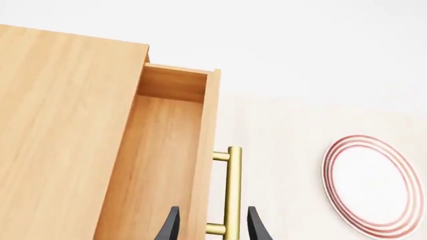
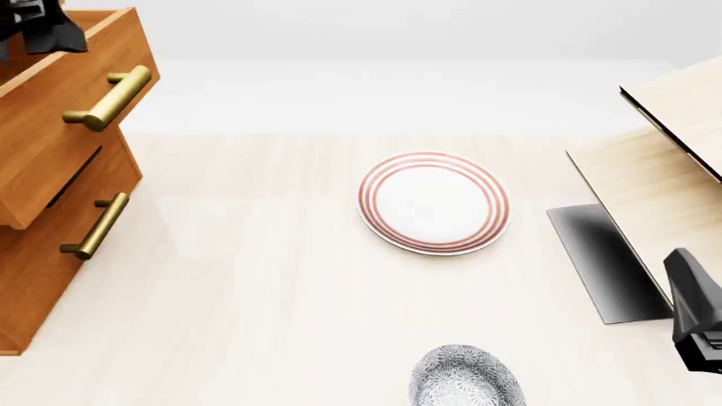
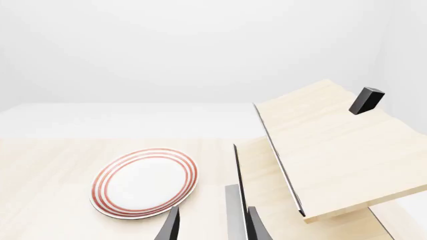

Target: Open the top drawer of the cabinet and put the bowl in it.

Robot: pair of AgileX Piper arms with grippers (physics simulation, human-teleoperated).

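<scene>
Top drawer (image 1: 157,165) of the cabinet (image 2: 46,169) is pulled out, inside bare as far as the left wrist view shows. Left gripper (image 1: 212,226) has its fingers spread, one on each side of the drawer's brass handle (image 1: 231,192), with visible gaps, so straddling the bar rather than pinching it. In the front view that gripper is only a dark shape at the top left corner above the drawer. Bowl (image 2: 467,377) sits on the table (image 2: 259,296) at the near edge, partly cut off by the frame, well apart from the cabinet and nearer the right arm's side. The red-ringed plate (image 2: 434,202) lies beyond it, mid-table, not touching it. Right gripper (image 3: 212,225) hangs open over the table by the pale wooden stand (image 3: 333,150), holding nothing; the bowl isn't in its wrist view. Handling guess: bowl looks rigid, ceramic-like, light, curved wall, probably slick and breakable. Best hold is likely a rim pinch, one finger inside and one outside; going across the full width looks too wide for these jaws. Right gripper is closer, but the drawer is far left, so a long carry or handover looks likely. Keep the bowl level and clear the drawer front before lowering.
</scene>
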